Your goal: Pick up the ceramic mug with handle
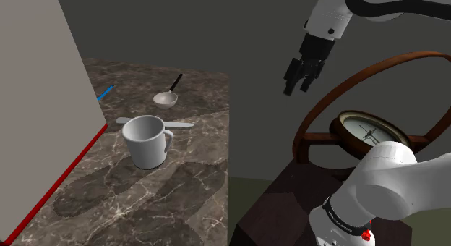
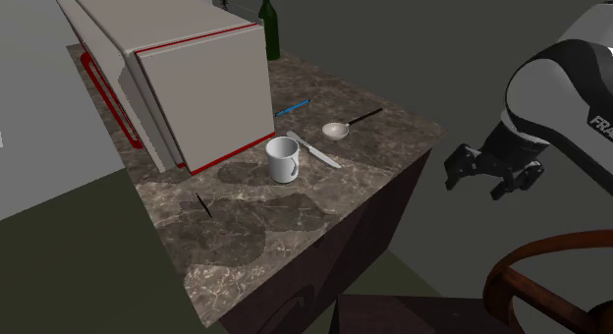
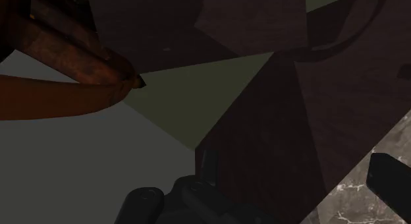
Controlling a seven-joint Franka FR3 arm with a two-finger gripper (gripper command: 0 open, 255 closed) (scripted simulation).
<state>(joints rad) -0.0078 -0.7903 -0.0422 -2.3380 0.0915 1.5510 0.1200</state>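
Observation:
A white mug (image 1: 147, 141) with a handle stands upright on the dark marble counter (image 1: 181, 201); its handle points toward the shoulder view's right. In the second exterior view the mug (image 2: 283, 160) sits beside a big grey box. My black gripper (image 1: 298, 84) hangs open in the air past the counter's edge, well off to the shoulder view's right of the mug and higher than it. From the second exterior view the gripper (image 2: 478, 185) is beyond the counter's right end, holding nothing. In the wrist view its fingers (image 3: 141, 203) stand wide apart over dark cabinet sides and floor.
A grey box with red trim (image 1: 36, 100) fills the counter's left. A small ladle (image 1: 165, 98), a knife (image 1: 177, 124) and a blue pen (image 1: 105, 92) lie behind the mug. A dark bottle (image 2: 268, 23) stands at the back. A wooden ringed clock (image 1: 368, 129) sits below the gripper.

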